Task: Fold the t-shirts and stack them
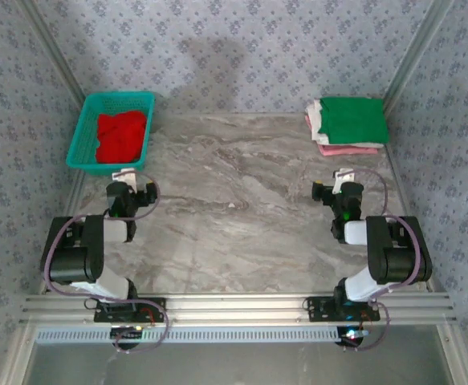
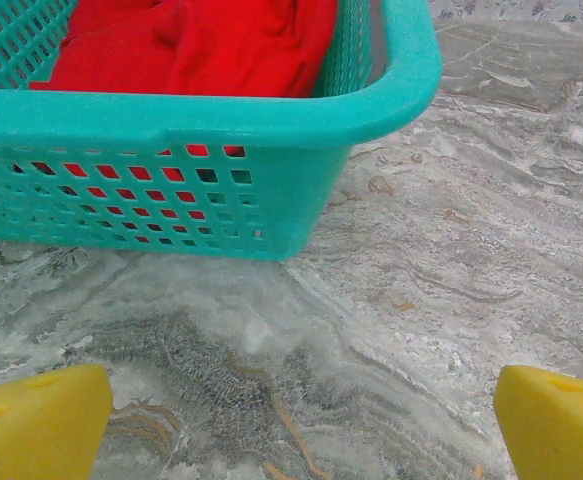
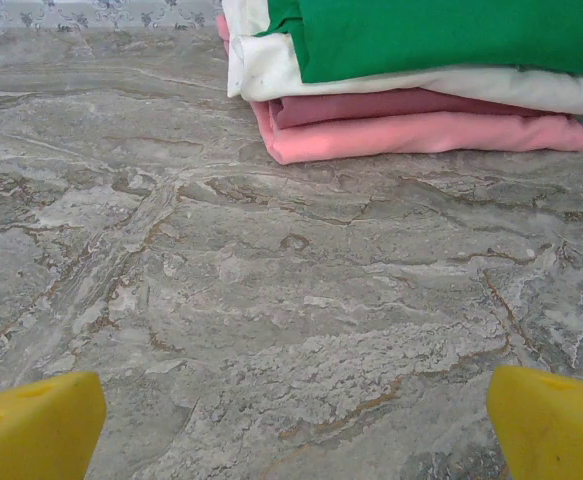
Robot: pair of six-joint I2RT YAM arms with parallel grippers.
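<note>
A crumpled red t-shirt [image 1: 121, 136] [image 2: 191, 45] lies inside the teal mesh basket [image 1: 83, 136] [image 2: 211, 125] at the back left. At the back right sits a stack of folded t-shirts [image 1: 346, 124]: green [image 3: 441, 35] on top, white [image 3: 271, 70] under it, pink [image 3: 421, 130] at the bottom. My left gripper [image 1: 124, 178] [image 2: 301, 420] hovers just in front of the basket, open, with only marble between its yellow fingertips [image 2: 36, 425]. My right gripper [image 1: 344, 178] [image 3: 296, 425] stands open in front of the stack, its yellow fingertips [image 3: 551, 420] wide apart and holding nothing.
The marble tabletop [image 1: 242, 216] spreads between the two arms. Patterned walls close in the back and sides. An aluminium rail [image 1: 234, 309] runs along the near edge, carrying both arm bases.
</note>
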